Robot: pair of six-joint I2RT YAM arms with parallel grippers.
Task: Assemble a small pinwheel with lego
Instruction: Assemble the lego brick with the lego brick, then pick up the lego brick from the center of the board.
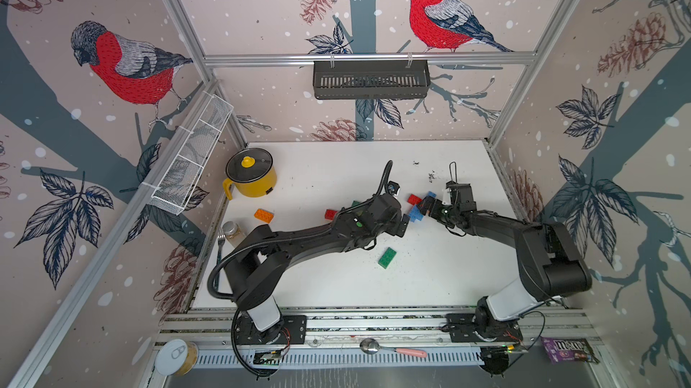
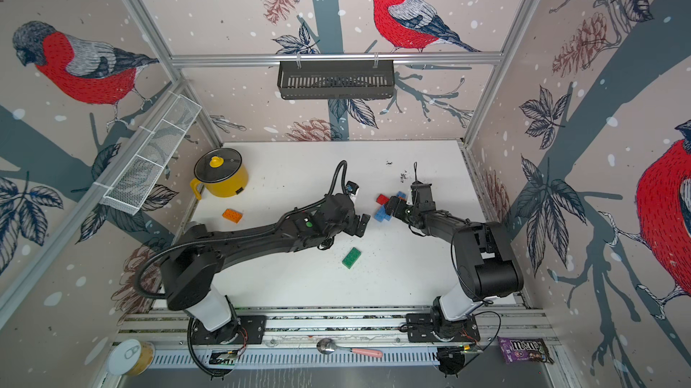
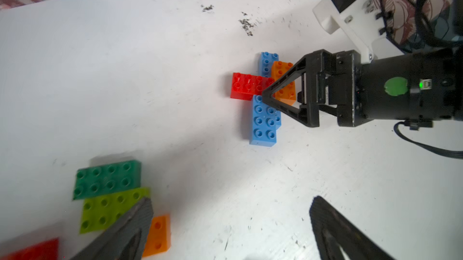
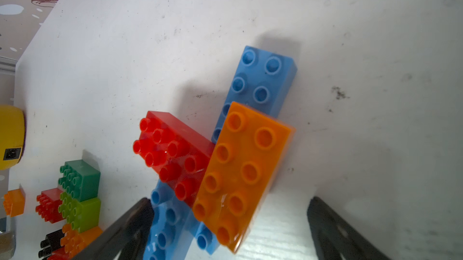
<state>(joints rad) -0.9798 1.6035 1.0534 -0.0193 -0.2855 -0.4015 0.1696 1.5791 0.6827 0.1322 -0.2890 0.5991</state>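
Blue, red and orange lego bricks (image 4: 243, 171), joined crosswise, lie on the white desk (image 1: 336, 165) between the spread jaws of the right end effector (image 4: 231, 199). The left end effector (image 3: 230, 203), also spread wide, hangs close beside them.

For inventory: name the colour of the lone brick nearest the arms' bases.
The brick is dark green, clearest in both top views.

Top views: high over the near edge, looking down toward the far wall (image 1: 269, 31); both take in the whole table (image 1: 336, 292).
Left wrist: low over mid table, facing far-right.
Right wrist: very near the joined bricks (image 4: 240, 171), facing far-left.
Shared: those bricks, all views.
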